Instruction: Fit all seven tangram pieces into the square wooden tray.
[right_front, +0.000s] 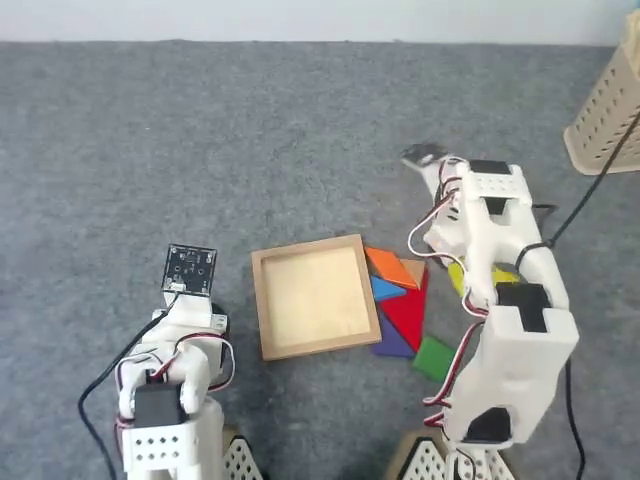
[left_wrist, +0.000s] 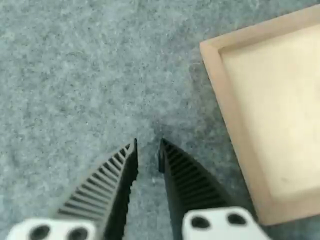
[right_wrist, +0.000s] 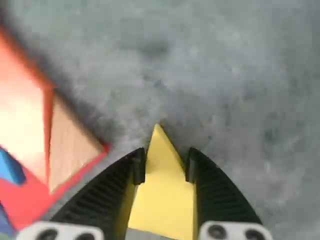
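The square wooden tray (right_front: 262, 305) lies empty at the table's middle; its rim (left_wrist: 227, 107) is close beside my left gripper (left_wrist: 147, 146), which hangs low over the carpet, shut with only a sliver between the fingers and nothing held. Right of the tray lie the orange (right_front: 392, 267), blue (right_front: 386, 289), red (right_front: 408, 312), purple (right_front: 392, 342), green (right_front: 434, 356) and plain wood (right_front: 414, 270) pieces. My right gripper (right_wrist: 162, 155) is shut on the yellow piece (right_wrist: 162, 197), just off the wood piece (right_wrist: 70, 145) and the orange one (right_wrist: 20, 120). Yellow (right_front: 505, 275) peeks out under the right arm.
Grey carpet covers the table. A pale perforated stand (right_front: 608, 110) occupies the far right corner. Open carpet stretches behind the tray and to its left. The right arm's body (right_front: 505, 300) overhangs the area right of the pieces.
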